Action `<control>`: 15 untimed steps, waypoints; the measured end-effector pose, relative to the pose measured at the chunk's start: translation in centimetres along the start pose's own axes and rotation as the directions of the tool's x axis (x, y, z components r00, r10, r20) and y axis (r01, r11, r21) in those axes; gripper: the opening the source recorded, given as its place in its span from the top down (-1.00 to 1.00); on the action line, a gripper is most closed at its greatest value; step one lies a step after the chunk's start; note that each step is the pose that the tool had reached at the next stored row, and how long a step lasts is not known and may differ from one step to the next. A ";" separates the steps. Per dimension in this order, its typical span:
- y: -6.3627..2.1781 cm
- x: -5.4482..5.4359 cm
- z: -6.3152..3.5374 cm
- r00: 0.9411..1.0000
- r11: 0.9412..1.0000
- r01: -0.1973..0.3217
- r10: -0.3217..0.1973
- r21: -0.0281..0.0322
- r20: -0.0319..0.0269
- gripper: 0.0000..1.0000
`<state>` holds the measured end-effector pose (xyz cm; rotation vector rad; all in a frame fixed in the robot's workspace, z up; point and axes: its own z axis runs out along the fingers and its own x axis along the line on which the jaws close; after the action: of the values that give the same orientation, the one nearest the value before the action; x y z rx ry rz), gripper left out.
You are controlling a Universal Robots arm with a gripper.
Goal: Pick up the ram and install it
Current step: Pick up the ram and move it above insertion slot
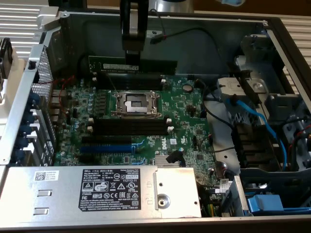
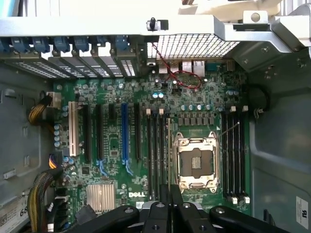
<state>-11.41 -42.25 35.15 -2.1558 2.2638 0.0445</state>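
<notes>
Case [image 1: 272, 29]: lying open around the board.
Power supply [image 1: 97, 191]: sitting at six o'clock of the board, its label reading "DELL".
Motherboard [image 1: 194, 121]: showing white "DELL" print.
Ram [image 1: 155, 63]: hanging level at twelve o'clock of the CPU socket [image 1: 136, 103], beside the black slots [image 1: 146, 76].
Gripper [image 1: 132, 56]: fingers pinching the ram's middle.

The ram [image 1: 155, 63], a long thin dark-green stick with a pale label, stands on edge, level, just above the black slots [image 1: 146, 76]

tool [image 1: 132, 56] gripping ram [image 1: 158, 64], above motherboard [image 1: 146, 133]
</notes>
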 end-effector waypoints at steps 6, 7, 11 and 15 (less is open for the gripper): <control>-0.04 0.8 1.06 1.000 1.000 -0.007 0.007 0.000 0.000 0.76; -0.06 0.9 1.26 1.000 1.000 -0.008 0.008 0.000 0.000 0.76; -0.27 1.0 1.96 1.000 1.000 -0.013 0.013 0.000 0.000 0.76; -0.36 1.1 2.69 1.000 1.000 -0.014 0.014 0.000 0.000 0.76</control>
<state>-11.13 -43.24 32.42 -2.1392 2.2792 0.0444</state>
